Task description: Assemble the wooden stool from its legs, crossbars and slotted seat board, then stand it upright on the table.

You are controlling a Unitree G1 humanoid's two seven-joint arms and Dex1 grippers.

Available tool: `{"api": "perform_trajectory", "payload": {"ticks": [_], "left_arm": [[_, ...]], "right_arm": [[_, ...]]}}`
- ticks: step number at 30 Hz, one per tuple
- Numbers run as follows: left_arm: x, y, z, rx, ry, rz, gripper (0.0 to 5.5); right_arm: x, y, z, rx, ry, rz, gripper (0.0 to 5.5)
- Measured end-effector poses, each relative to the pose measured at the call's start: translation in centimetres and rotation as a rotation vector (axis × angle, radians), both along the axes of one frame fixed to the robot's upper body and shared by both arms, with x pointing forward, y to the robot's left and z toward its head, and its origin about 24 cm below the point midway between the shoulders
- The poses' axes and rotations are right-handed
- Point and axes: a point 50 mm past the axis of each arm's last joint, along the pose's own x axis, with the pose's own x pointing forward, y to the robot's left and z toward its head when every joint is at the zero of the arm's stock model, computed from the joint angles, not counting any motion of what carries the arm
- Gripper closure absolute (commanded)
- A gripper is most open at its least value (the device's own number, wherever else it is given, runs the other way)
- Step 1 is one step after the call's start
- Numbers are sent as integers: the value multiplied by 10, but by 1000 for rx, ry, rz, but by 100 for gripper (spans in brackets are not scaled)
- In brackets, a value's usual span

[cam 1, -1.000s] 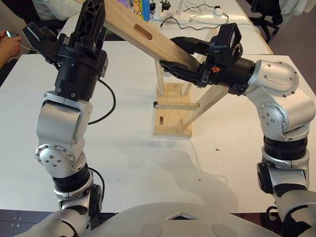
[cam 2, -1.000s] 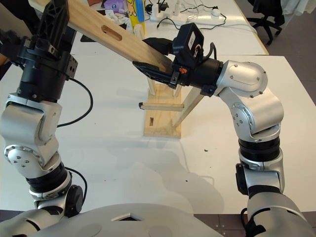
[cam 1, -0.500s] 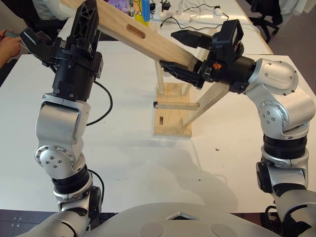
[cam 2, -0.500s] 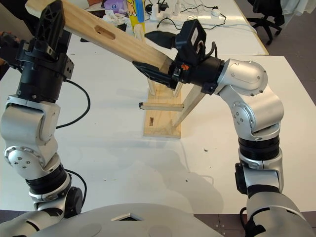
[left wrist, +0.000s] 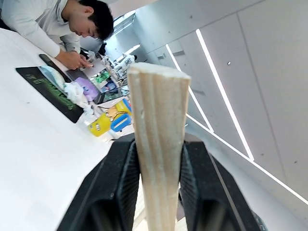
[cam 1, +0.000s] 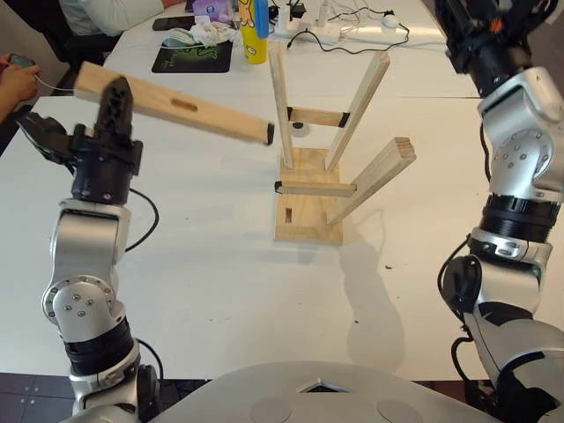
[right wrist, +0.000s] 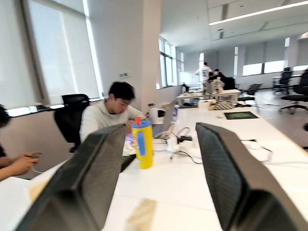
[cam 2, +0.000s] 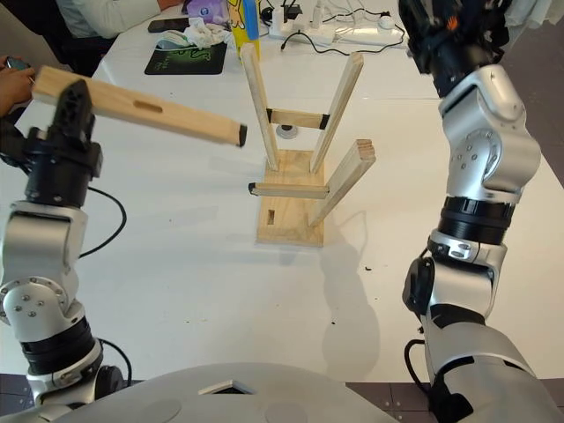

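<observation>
1. The left gripper (cam 1: 113, 119) is holding the slotted plank (cam 1: 189, 110) in the air over the left part of the bench (cam 1: 220, 264). Its fingers (left wrist: 120, 192) are pressing shut on both faces of the wood, near the end that is away from the stool frame.
2. The right gripper (right wrist: 159, 183) is hanging high on the right side, with its fingers wide apart and nothing between them.
3. The stool frame (cam 1: 308, 176) is standing in the middle of the bench. The base board (cam 1: 304, 225) is lying flat, two legs are pointing up at the back, and a third leg (cam 1: 381, 176) is leaning outward at the front right.
4. The front crossbar (cam 1: 317, 188) is showing a free end toward the left. I am judging that the plank is the fourth leg and that its slot (cam 1: 183, 106) must receive this end.
5. The plank should first be turned upright, then the slot lined up with the crossbar end before any pushing.
6. The right gripper should be steadying the frame during the push, because otherwise the frame may slide or tip.
</observation>
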Motion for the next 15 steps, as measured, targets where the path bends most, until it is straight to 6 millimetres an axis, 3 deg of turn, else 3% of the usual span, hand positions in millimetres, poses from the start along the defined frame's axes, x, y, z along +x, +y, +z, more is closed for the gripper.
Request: {"api": "perform_trajectory", "payload": {"ticks": [3,7,11,15], "left_arm": [[-1,-6,-15,92,48,-17,445],[-7,-11,-35,160,116,-26,445],[-11,-23,-46,137,160,-56,445],[-16,-28,-50,95,195,-46,445]], "right_arm": [[-11,-11,-28,-56,30,-86,408],[-33,-8,-63,-112,66,-129,466],[-58,6,-107,-173,126,-127,540],[-79,20,-141,-184,197,-137,550]]}}
